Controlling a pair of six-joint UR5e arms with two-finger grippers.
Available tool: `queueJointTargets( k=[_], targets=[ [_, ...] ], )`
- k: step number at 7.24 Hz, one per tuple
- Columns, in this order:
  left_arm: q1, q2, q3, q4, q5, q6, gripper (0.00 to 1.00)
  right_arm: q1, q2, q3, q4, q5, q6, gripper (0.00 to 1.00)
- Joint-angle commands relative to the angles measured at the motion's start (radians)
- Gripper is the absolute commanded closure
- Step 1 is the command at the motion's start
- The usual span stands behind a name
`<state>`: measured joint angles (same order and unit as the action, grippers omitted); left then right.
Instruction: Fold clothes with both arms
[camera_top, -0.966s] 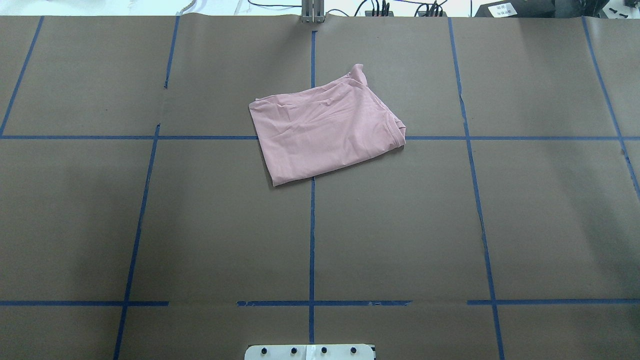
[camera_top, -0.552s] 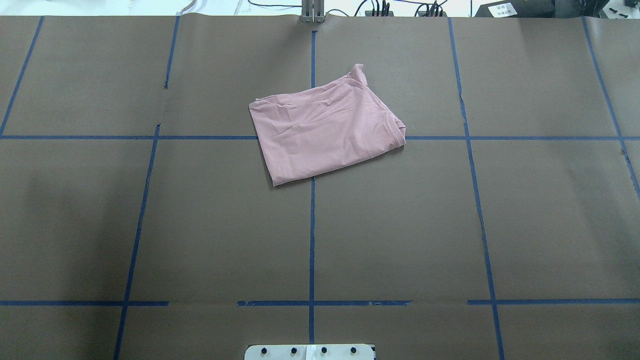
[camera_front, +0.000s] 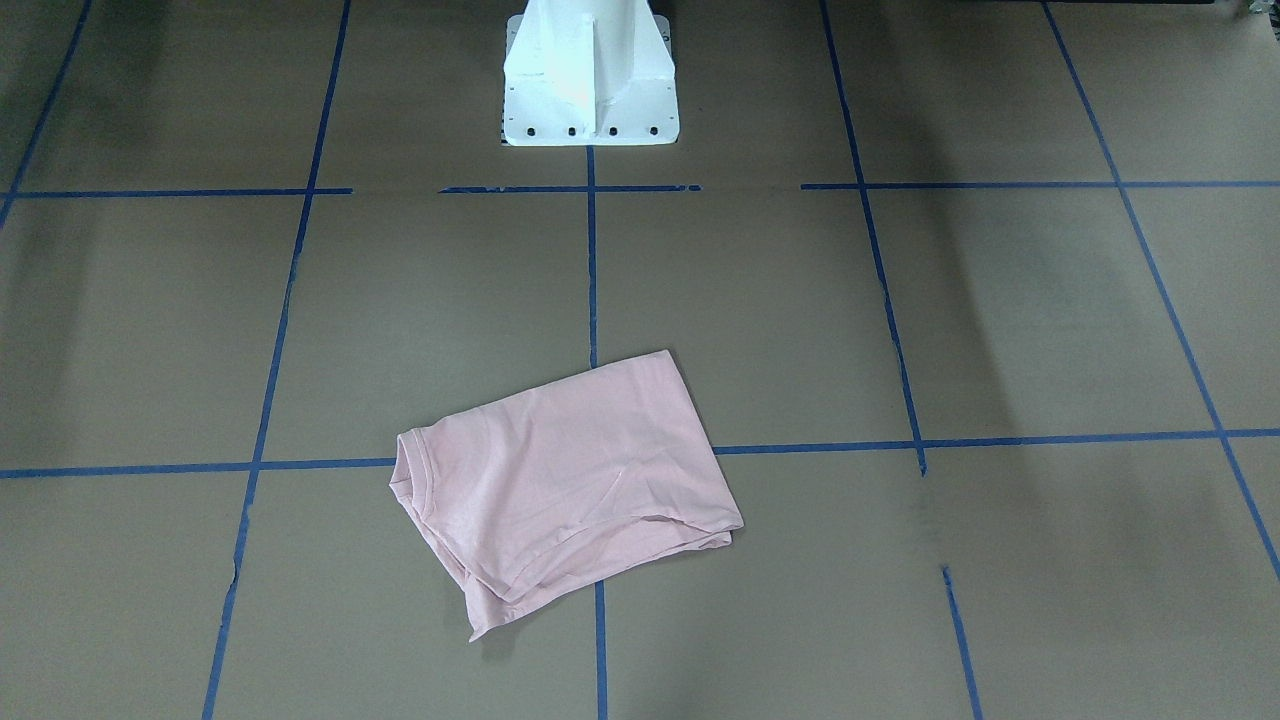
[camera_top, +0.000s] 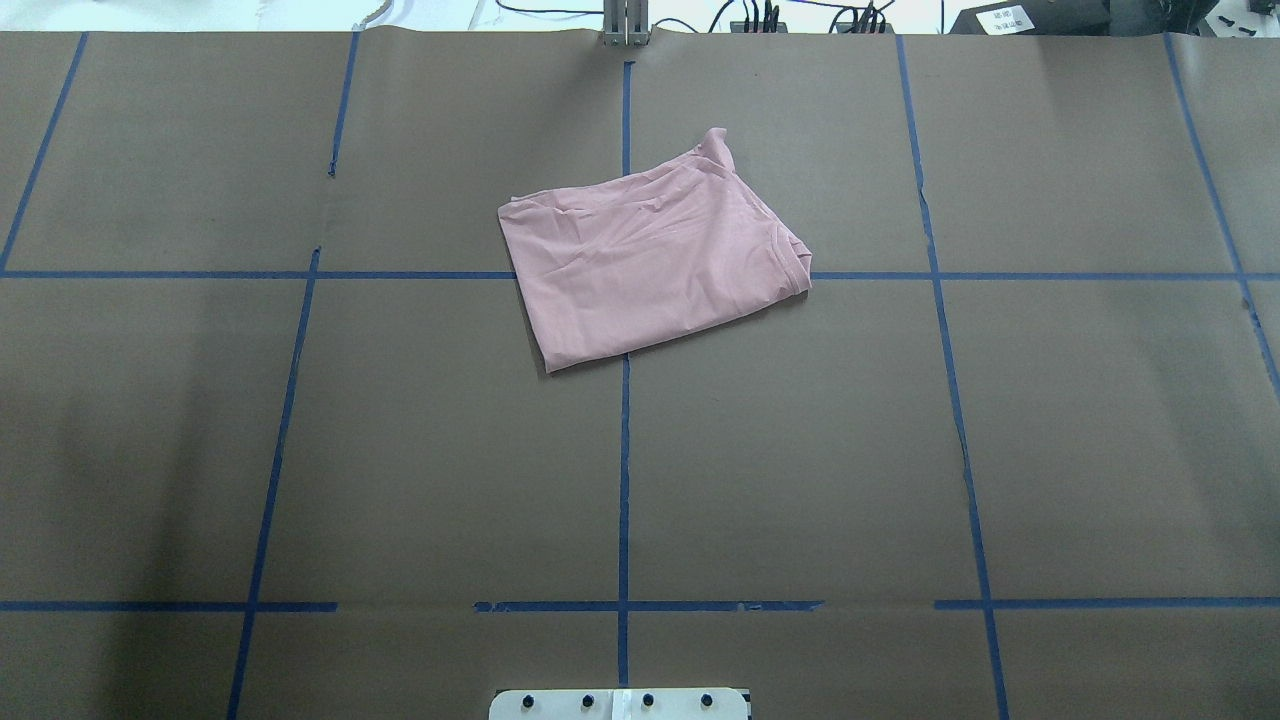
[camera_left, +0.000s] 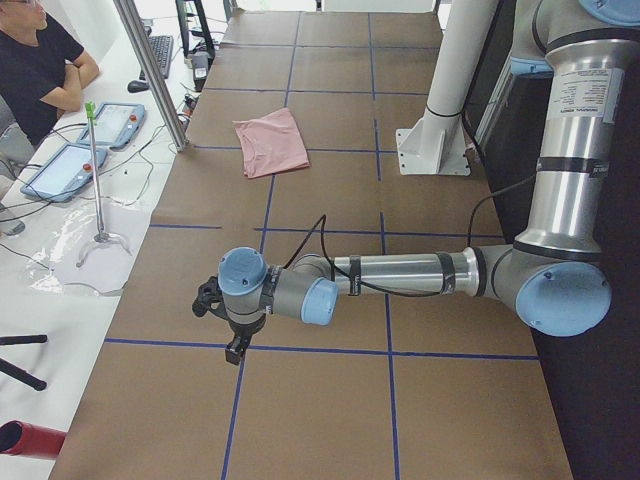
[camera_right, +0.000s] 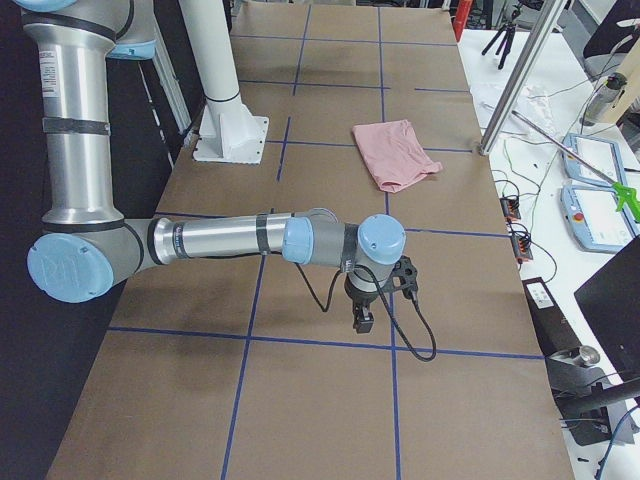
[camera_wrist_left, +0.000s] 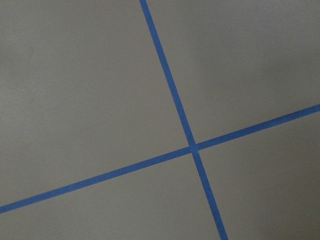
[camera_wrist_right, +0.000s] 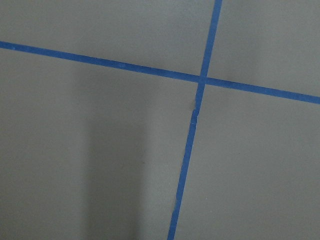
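- Left arm (camera_left: 400, 272): stretched out low over the counter (camera_top: 400, 450) at its left end. Left claw (camera_left: 234, 350) points down above a blue tape (camera_wrist_left: 192, 146) crossing; can't tell if fingers are apart or together.
- T-shirt (camera_top: 650, 262): folded into a rough pink rectangle, print hidden. Lies flat mid-counter over the centre tape crossing, on the side far from the white pedestal (camera_front: 590, 90) and well apart from both claws.
- Right arm (camera_right: 220, 240): mirrored pose at the right end. Right claw (camera_right: 362, 322) points down; finger state can't tell.
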<state>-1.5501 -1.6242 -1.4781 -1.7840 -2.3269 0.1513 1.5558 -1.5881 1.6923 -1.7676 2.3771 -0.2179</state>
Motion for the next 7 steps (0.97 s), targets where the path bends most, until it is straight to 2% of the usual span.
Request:
queueJointTargets(
  k=[1,7],
  targets=[
    [0.001,0.045,-0.117,0.145,0.038,-0.001,0.00,0.000,-0.013,-0.009,0.000,-0.006,0.018,0.00],
    [0.001,0.066,-0.133,0.146,0.029,-0.001,0.00,0.000,0.003,-0.002,0.010,-0.006,0.132,0.00]
  ],
)
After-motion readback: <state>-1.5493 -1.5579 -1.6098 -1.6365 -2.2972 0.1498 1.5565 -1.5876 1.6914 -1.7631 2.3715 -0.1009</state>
